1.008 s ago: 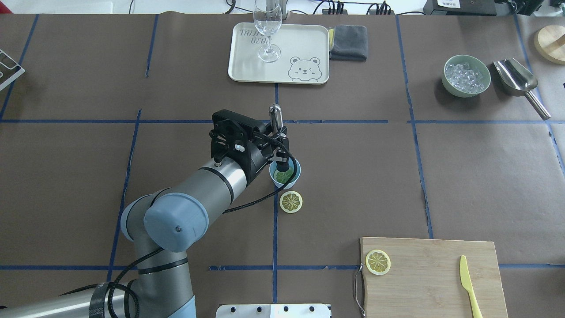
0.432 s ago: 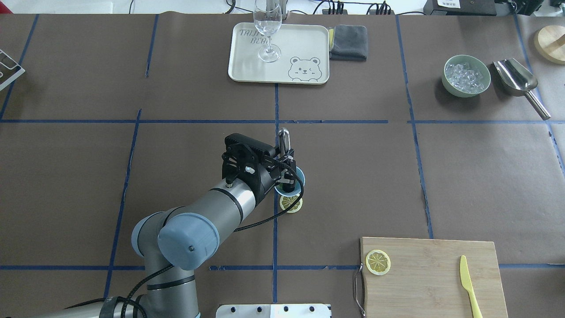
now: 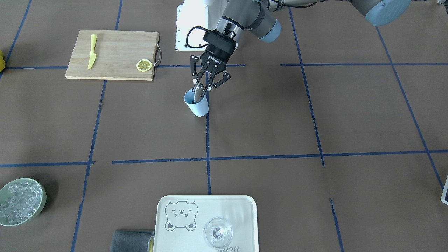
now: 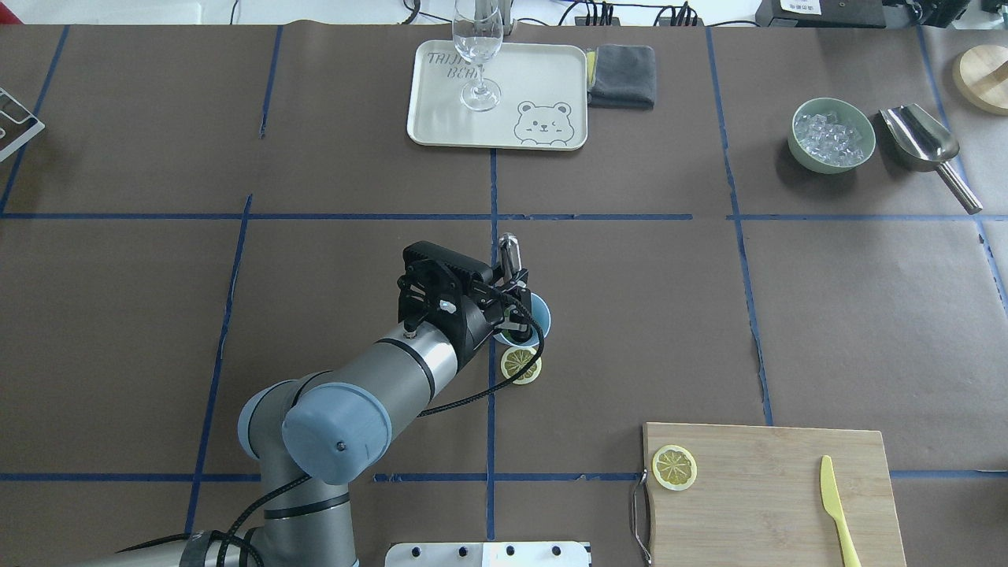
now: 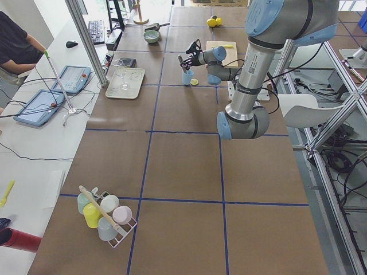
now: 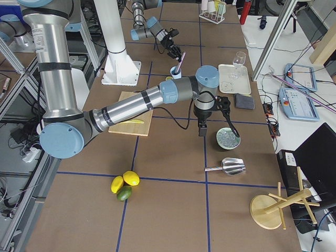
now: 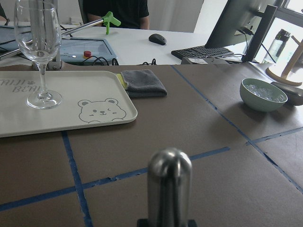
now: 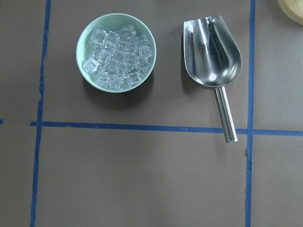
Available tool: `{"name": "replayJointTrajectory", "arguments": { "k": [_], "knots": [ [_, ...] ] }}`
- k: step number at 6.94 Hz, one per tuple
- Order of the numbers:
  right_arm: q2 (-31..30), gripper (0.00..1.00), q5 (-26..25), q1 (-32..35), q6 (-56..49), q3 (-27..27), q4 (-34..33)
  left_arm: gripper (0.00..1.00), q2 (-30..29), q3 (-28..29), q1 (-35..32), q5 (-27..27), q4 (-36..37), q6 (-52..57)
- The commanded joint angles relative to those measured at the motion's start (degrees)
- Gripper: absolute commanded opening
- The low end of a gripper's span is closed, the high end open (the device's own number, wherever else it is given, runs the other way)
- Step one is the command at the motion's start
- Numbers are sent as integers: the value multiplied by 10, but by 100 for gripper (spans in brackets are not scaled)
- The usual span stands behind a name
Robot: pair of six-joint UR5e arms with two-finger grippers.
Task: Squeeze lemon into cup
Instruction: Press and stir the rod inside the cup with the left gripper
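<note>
The light-blue cup [image 3: 197, 106] [image 4: 540, 316] stands mid-table and seems to lean a little. My left gripper [image 3: 204, 86] [image 4: 513, 309] is above it, shut on a metal muddler [image 3: 198, 89] [image 4: 509, 250] [image 7: 169, 188] whose lower end is inside the cup. The cup's inside is mostly hidden by the gripper. One lemon slice [image 4: 520, 365] lies flat on the table just beside the cup, on the robot's side. Another lemon slice [image 4: 675, 466] [image 3: 144, 65] lies on the cutting board. My right gripper [image 6: 201, 129] hangs above the table near the ice bowl; it is open.
A wooden cutting board [image 4: 772, 504] with a yellow knife [image 4: 836, 508] is at the near right. A green bowl of ice [image 4: 832, 135] [image 8: 116, 51] and a metal scoop [image 4: 926, 147] [image 8: 214, 59] are at the far right. A tray [image 4: 543, 79] with a stemmed glass [image 4: 477, 47] and a grey cloth [image 4: 622, 75] are at the back.
My left gripper with the muddler moved toward the robot and slightly right. The cup shifted with it and now sits closer to the lemon slice on the table.
</note>
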Motion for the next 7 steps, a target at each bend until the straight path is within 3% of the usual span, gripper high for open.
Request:
{"name": "replayJointTrajectory", "arguments": {
  "k": [1, 5, 7],
  "knots": [
    [1, 100, -1, 1, -1, 0, 0, 0, 1, -11, -1, -3, -9, 3],
    [1, 100, 0, 1, 0, 1, 0, 0, 1, -41, -37, -5, -8, 4],
    [2, 100, 0, 1, 0, 2, 0, 0, 2, -46, -67, -40, -7, 4]
  ]
}}
